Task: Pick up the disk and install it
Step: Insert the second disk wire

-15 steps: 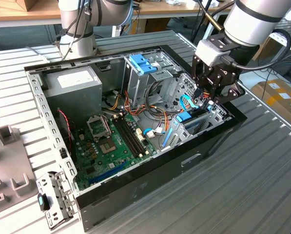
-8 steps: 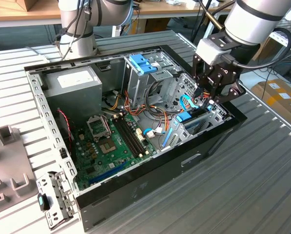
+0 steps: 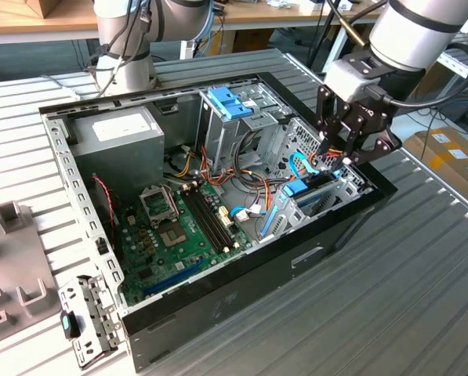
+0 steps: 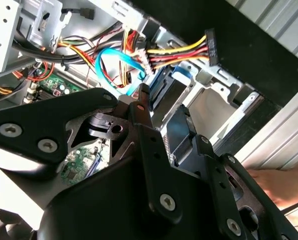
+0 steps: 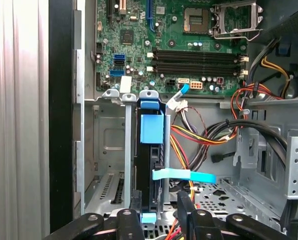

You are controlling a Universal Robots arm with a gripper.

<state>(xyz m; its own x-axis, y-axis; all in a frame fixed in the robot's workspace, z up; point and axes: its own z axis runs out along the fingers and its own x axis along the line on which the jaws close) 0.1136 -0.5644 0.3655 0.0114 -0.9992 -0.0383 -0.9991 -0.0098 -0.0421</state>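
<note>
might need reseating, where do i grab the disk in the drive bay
Probably across its two broad faces at the exposed edge, coming straight in through the open side of the case: the disk stands on edge in the drive cage, whose walls block other approaches.

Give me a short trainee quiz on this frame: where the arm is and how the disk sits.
1. True or false: the hand hangs over the motherboard's processor socket.
2. In the first wrist view, the disk is: A flat on the table; B on edge in the cage; C on the power supply.
3. Fill in: the flat cable looped beside the hand is light ____.

Key: 1 false, it is over the cage at the exterior view's right; 2 B; 3 blue.
</note>
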